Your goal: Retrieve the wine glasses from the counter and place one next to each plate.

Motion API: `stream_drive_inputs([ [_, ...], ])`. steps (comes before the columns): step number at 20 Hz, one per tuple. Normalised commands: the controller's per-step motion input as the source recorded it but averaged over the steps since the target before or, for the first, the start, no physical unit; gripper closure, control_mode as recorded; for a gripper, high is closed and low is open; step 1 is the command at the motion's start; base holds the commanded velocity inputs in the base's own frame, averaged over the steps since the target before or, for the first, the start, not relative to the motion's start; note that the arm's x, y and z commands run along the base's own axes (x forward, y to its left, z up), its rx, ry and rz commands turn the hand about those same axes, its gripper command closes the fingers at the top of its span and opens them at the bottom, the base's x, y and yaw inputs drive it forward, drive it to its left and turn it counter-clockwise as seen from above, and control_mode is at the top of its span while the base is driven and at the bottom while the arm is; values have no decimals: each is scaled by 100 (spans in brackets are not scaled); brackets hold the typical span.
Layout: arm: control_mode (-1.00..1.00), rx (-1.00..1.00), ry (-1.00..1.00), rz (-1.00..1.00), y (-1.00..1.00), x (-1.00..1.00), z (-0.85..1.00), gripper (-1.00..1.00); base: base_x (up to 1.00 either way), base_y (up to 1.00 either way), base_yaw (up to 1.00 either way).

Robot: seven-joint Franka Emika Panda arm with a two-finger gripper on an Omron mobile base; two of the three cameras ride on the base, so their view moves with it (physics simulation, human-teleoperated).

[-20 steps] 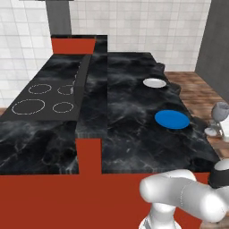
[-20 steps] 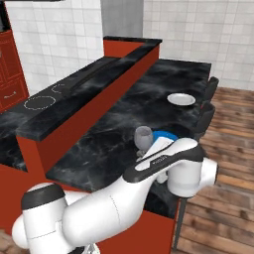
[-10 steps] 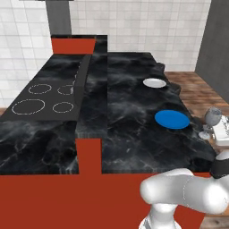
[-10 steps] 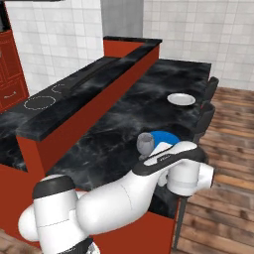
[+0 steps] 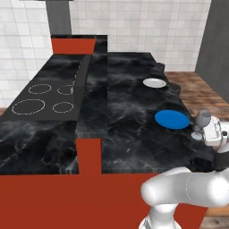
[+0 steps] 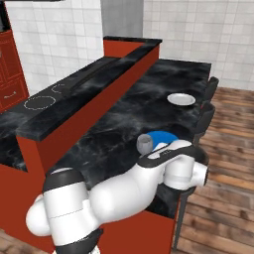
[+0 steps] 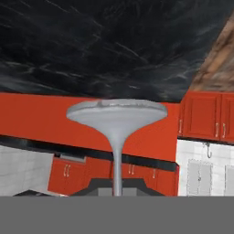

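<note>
- The white arm [image 6: 114,193] bends low and reaches out beside the blue plate [image 5: 172,119].
- The gripper [image 5: 206,132] is squeezed tight on the stem of a wine glass [image 5: 201,120], just right of the plate.

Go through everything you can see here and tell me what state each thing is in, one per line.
Wine glass: held by its stem, upright, lifted beside the counter's right edge near the blue plate.
Gripper: jaws shut on the wine glass.
Blue plate: flat on the counter, nothing on it.
White plate: flat on the counter farther back, nothing on it.
Counter: carries both plates.
</note>
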Motion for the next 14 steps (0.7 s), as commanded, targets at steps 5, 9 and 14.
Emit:
stream_drive_inputs([
  [5, -100, -1, -1, 0, -3, 38, -32, 100, 0, 0, 0],
  [9, -100, 0, 0, 0, -12, 49, -34, 100, 0, 0, 0],
  [14, -100, 0, -1, 0, -16, 41, -31, 100, 0, 0, 0],
])
